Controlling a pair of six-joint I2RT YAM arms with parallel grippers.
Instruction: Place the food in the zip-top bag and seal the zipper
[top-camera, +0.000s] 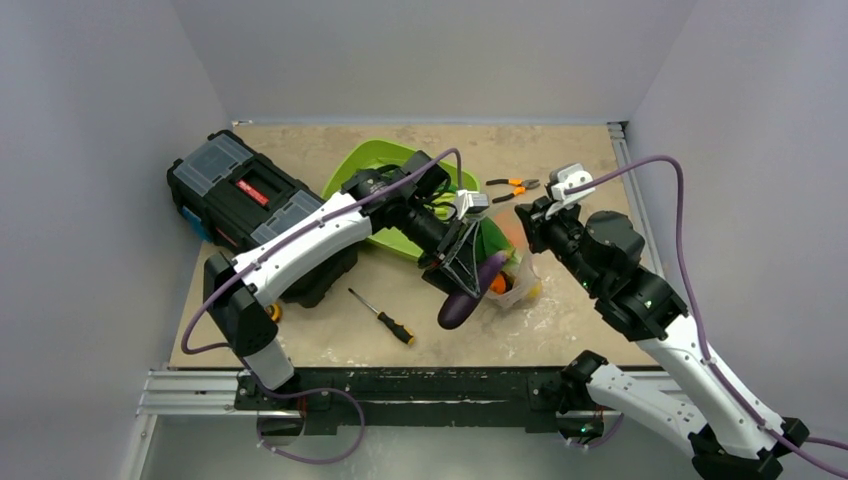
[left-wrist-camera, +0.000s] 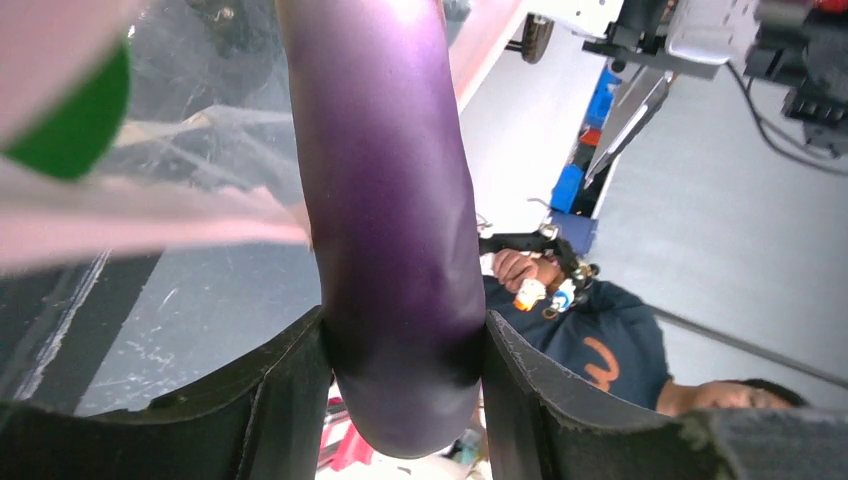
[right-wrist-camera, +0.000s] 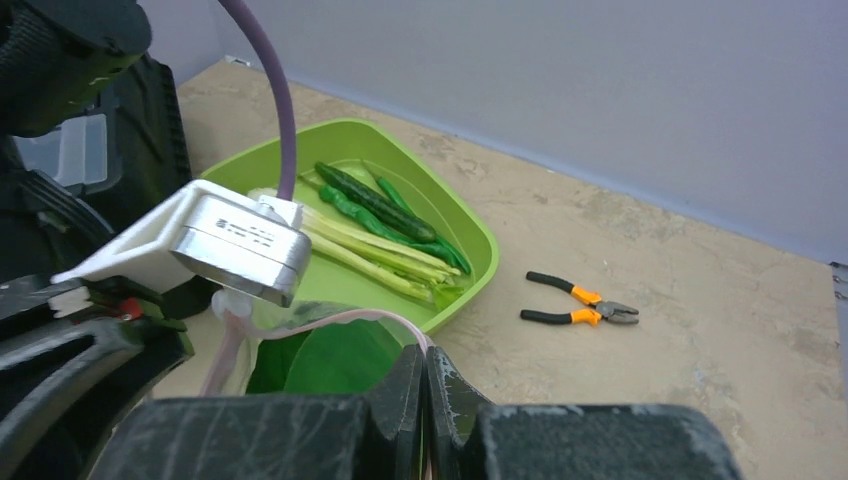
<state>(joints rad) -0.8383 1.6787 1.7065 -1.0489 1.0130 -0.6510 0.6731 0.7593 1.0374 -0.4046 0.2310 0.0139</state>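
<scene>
My left gripper (left-wrist-camera: 405, 365) is shut on a purple eggplant (left-wrist-camera: 390, 180), which stands clamped between both black fingers (left-wrist-camera: 285, 400). From above, the eggplant (top-camera: 458, 308) slants over the mouth of the zip-top bag (top-camera: 512, 278), its upper end toward the opening. The bag holds something green and something orange (top-camera: 498, 284). My right gripper (right-wrist-camera: 424, 368) is shut on the bag's pinkish zipper (right-wrist-camera: 330, 322) rim and holds it up. Celery stalks (right-wrist-camera: 370, 245) and green peppers (right-wrist-camera: 375, 200) lie in the lime-green tray (right-wrist-camera: 478, 255).
A black toolbox (top-camera: 255, 205) stands at the left. A screwdriver (top-camera: 385, 318) lies near the front of the table, and orange-handled pliers (top-camera: 512, 188) lie right of the tray (top-camera: 352, 170). The left arm's wrist camera (right-wrist-camera: 230, 240) hangs close over the bag's mouth.
</scene>
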